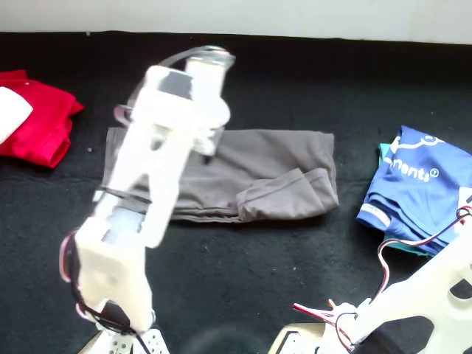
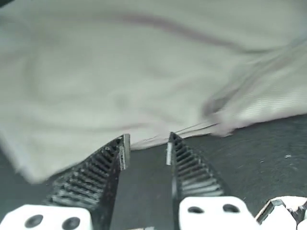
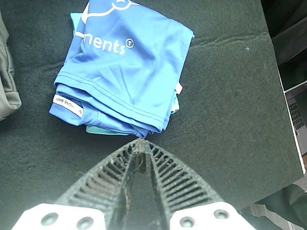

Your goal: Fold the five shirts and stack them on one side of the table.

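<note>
A grey shirt point(image 1: 258, 173) lies partly folded in the middle of the black table, one sleeve turned over its near right corner. My left arm point(image 1: 158, 147) stretches over the shirt's left half. In the left wrist view the left gripper point(image 2: 146, 151) is open just short of the grey shirt's point(image 2: 144, 72) edge, with nothing between its fingers. A folded blue shirt point(image 3: 124, 62) rests on a teal one point(image 3: 103, 130) at the right side of the table. My right gripper point(image 3: 141, 143) is shut and empty, just off that stack's near edge.
A folded red shirt point(image 1: 40, 122) with a white piece point(image 1: 11, 110) against it lies at the far left. My right arm point(image 1: 435, 287) and its wires sit at the near right corner. A laptop point(image 3: 297, 115) lies beyond the table's right edge.
</note>
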Controlling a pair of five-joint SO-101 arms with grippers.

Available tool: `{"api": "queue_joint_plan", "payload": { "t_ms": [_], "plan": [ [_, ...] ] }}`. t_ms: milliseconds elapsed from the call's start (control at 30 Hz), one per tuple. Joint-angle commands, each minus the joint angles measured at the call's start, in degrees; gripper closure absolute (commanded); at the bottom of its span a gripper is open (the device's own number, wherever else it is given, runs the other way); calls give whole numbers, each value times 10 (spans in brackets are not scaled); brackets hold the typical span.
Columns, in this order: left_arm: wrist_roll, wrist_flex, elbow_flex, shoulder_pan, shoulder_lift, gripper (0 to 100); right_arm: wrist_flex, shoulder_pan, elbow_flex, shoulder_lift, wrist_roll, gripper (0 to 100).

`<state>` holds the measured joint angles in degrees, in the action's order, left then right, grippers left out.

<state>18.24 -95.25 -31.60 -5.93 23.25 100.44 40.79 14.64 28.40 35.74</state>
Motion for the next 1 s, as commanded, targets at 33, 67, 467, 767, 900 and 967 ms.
{"api": "queue_joint_plan", "payload": {
  "t_ms": [33,67,467,767,900,967],
  "plan": [
    [-7,-13,-22,152,-28,787,5,0,2,10,8,989],
    [-7,-7,-22,176,-22,774,5,0,0,10,8,989],
    [28,69,-82,267,197,763,5,0,-1,10,8,989],
    [29,55,-138,262,313,848,5,0,3,10,8,989],
    [29,13,-176,255,314,992,5,0,3,10,8,989],
    [29,-11,-206,254,312,989,5,0,3,10,8,989]
  ]
}}
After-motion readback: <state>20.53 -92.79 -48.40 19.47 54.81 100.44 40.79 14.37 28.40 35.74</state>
